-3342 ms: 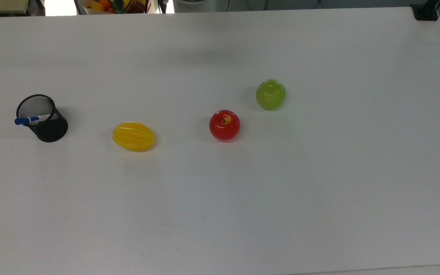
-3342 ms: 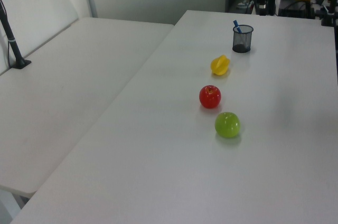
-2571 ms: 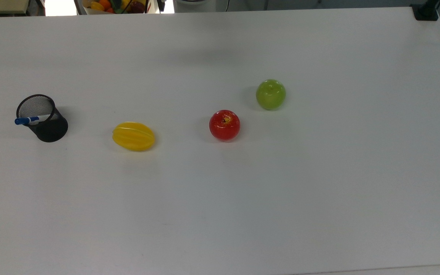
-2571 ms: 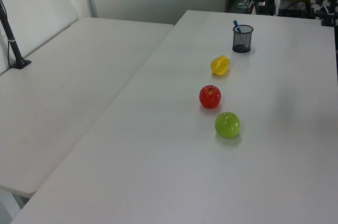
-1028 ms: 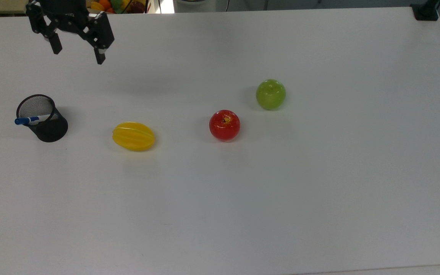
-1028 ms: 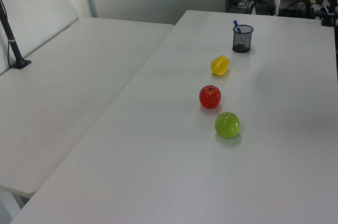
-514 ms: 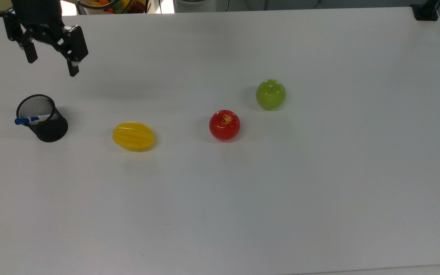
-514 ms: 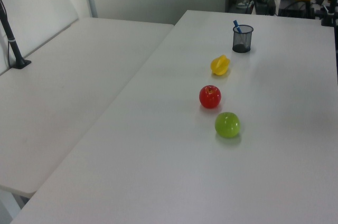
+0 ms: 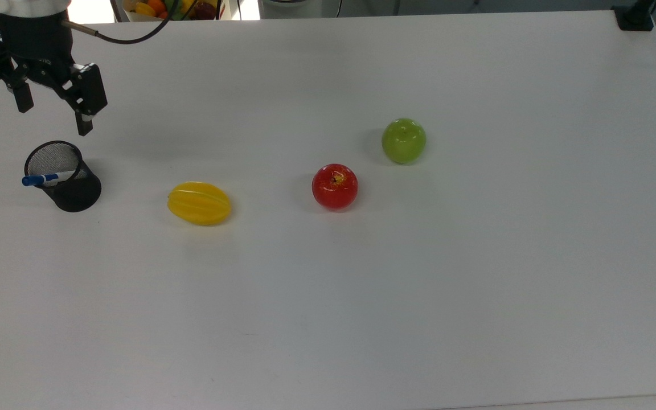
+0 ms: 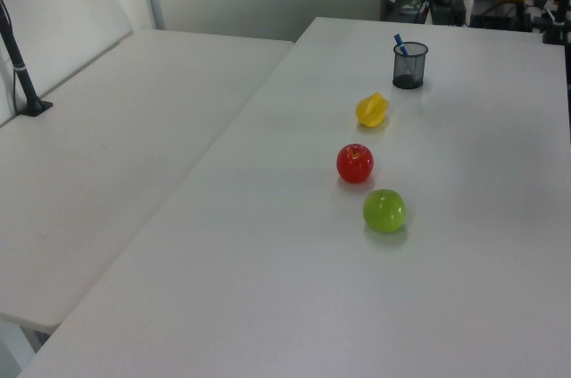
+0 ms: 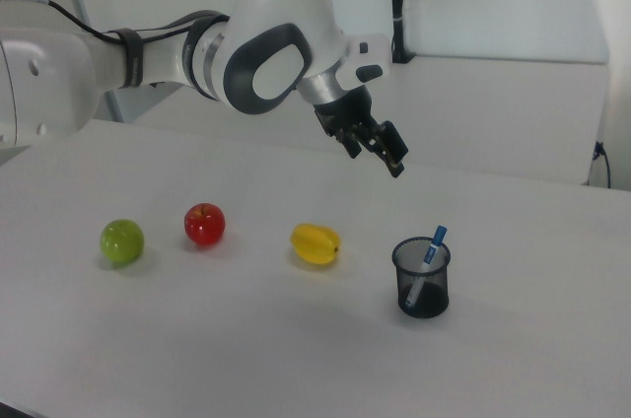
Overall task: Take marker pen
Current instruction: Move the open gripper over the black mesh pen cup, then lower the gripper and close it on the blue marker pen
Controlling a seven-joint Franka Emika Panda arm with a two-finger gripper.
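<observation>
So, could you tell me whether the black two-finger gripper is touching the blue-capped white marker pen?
Apart: in the right view, the gripper hangs above the marker pen, bare wall between.

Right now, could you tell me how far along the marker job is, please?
Early. Nothing is taken yet: the marker stands in the mesh cup. In hand: the gripper, open and empty, hangs above the table near the cup. Left: reach the marker, grip it, lift it out.
</observation>
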